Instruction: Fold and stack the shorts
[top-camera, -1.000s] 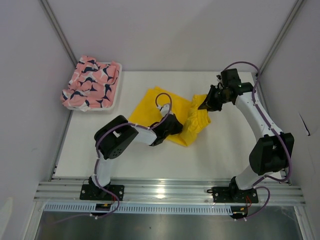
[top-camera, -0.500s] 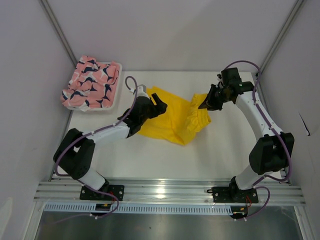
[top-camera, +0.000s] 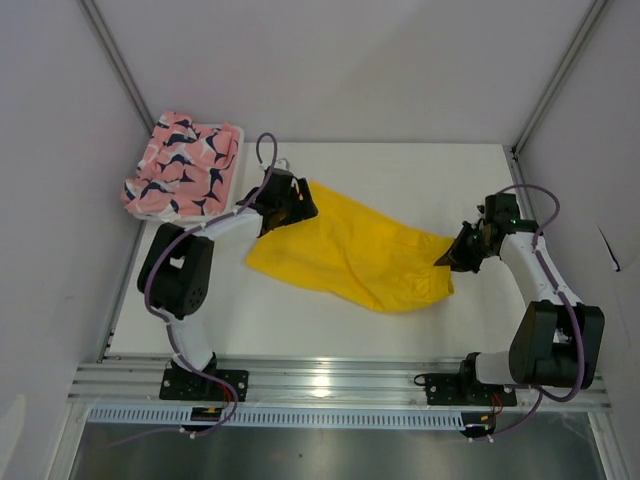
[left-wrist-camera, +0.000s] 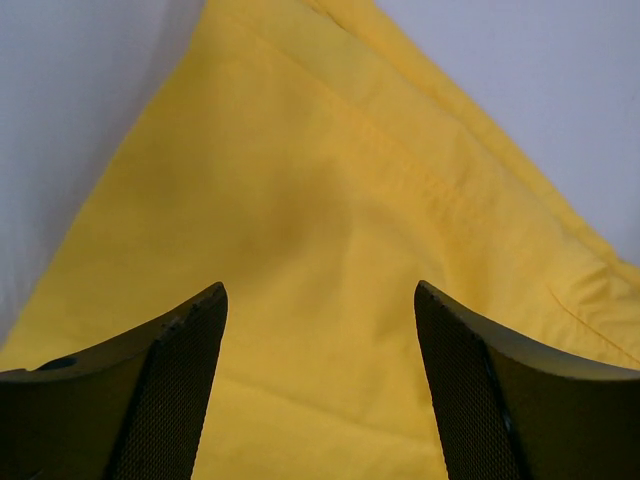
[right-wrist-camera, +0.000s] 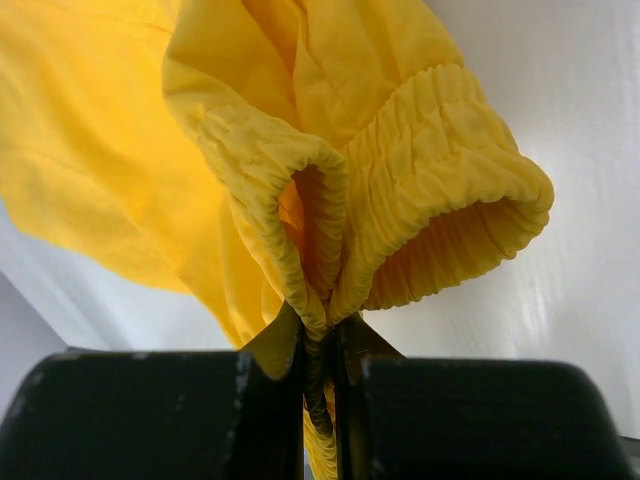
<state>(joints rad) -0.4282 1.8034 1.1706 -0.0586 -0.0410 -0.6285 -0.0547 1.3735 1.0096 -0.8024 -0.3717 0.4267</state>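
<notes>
Yellow cloth, the plain pair of shorts (top-camera: 350, 252), lay stretched out across the middle of the white table (top-camera: 420, 175), running from far left to near right in the overhead view. The left gripper (top-camera: 287, 203) sat at the cloth's far left corner with its jaws spread wide; from the left wrist camera the two dark fingers (left-wrist-camera: 170, 395) stood well apart over flat yellow fabric crossed by a stitched seam, pinching nothing that could be seen. The right gripper (right-wrist-camera: 320, 350) was at the opposite end, near the table's right side, its jaws pressed together on the gathered elastic waistband (right-wrist-camera: 440, 190), which bunched and looped up just in front of the fingertips. The pink shorts (top-camera: 180, 168), printed in navy and white, lay crumpled in the white basket (top-camera: 238, 140) at the table's far left corner, apart from both grippers and near the yellow pair's left end.
</notes>
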